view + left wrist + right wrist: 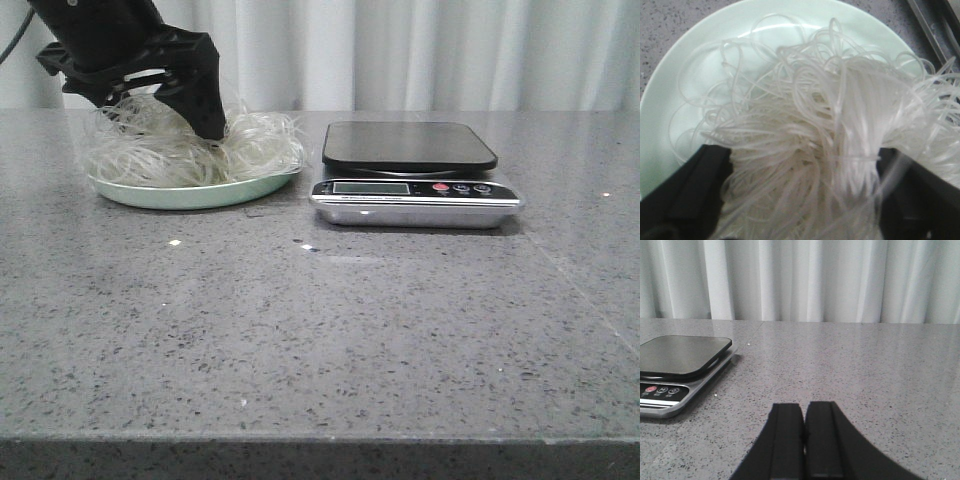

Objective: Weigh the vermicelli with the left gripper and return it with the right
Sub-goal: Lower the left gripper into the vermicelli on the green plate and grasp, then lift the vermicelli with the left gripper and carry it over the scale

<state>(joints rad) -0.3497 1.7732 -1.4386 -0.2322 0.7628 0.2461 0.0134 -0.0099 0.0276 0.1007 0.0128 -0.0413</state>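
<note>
- Speckled grey counter (330, 340): its front half carries nothing but small pale flecks; all objects stand toward the back edge.
- Kitchen scale (415, 178): sits near the back edge, about mid-counter, with a dark weighing platform (408, 146) bare of any load, a display and a red button on its silver front panel.
- Pale green plate (190, 192): stands at the back left of the counter, just beside the scale, not touching it.
- Vermicelli (190, 148): a loose nest of translucent whitish strands lies on the plate, filling it and spilling slightly over the rim.
- Left gripper (800, 165): lowered into the nest from above; the wrist view shows its dark fingers (685, 195) spread on either side of a thick bunch of strands, pressing into the bundle. Whether the grip has fully tightened cannot be told.
- Right gripper (803, 440): held above bare counter to the right of the scale, jaws pressed together, holding nothing.
- White curtain (420, 50): hangs behind the counter's back edge.
</note>
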